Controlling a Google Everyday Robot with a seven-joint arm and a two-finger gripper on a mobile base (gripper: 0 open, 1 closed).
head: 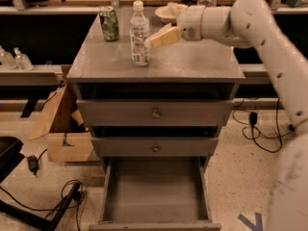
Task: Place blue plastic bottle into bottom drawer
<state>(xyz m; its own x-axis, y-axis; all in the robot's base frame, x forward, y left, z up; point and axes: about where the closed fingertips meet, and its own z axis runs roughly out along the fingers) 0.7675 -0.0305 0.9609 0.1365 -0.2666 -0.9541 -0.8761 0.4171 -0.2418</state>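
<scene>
The blue plastic bottle [139, 32] is clear glossy plastic, the green can [109, 23] shiny metal, the cabinet top [192, 64] and bottom drawer [156, 194] matt, faintly scuffed grey, and the gripper [153, 41], just right of the bottle in the upper middle of the frame, smooth tan on a glossy white arm [250, 18].

A green can [109, 23] is set at the back left corner of the table [192, 64]. A white bowl [166, 13] is seen at the back edge, partly hidden by the gripper [153, 39], which is held low over the table's middle. Two upper drawers [192, 113] with round knobs are seen below. A cardboard box [67, 138] is placed on the floor at the left, with cables [62, 201] strewn nearby.
</scene>
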